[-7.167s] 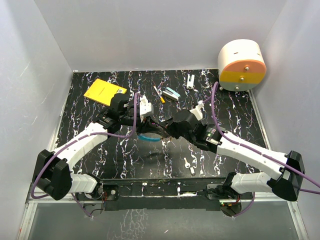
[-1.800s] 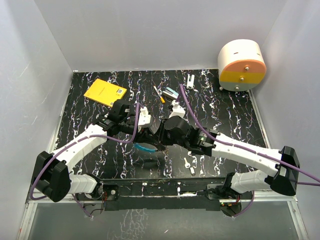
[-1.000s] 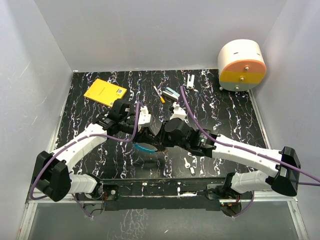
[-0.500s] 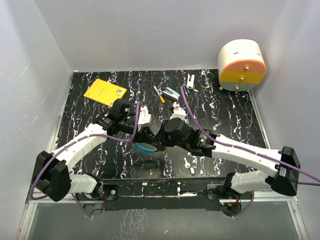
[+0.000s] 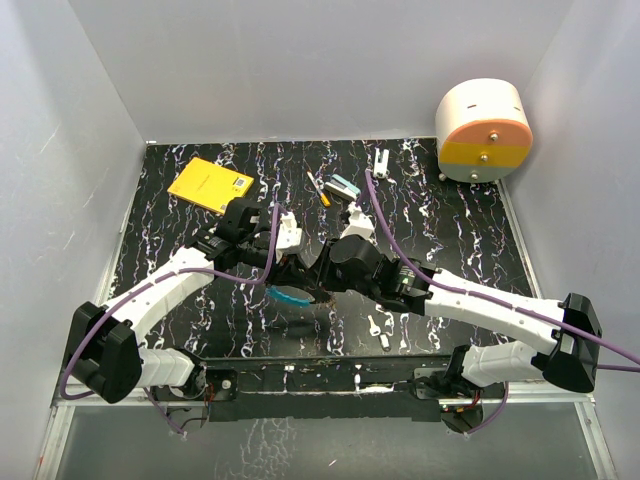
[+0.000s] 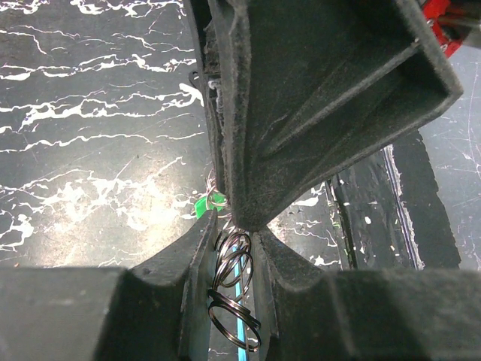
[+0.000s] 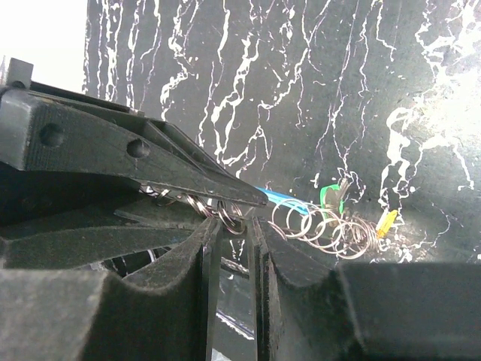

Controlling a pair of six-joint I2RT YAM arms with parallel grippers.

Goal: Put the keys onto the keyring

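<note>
- Both grippers have shifted lately; my left gripper (image 6: 231, 241) and right gripper (image 7: 234, 226) both pinch the keyring (image 6: 240, 301), jaws nearly closed.
- Black marbled table (image 5: 470, 230), white walls (image 5: 300, 70), yellow notepad (image 5: 210, 183) far left.

Top looks down; close wrist views seemingly share the keyring (image 6: 236, 297)

Top view, centre: keyring (image 5: 290, 297) mostly hidden under me. My left wrist view: bottom edge cuts keyring; green key (image 6: 216, 199) half hidden.
</note>
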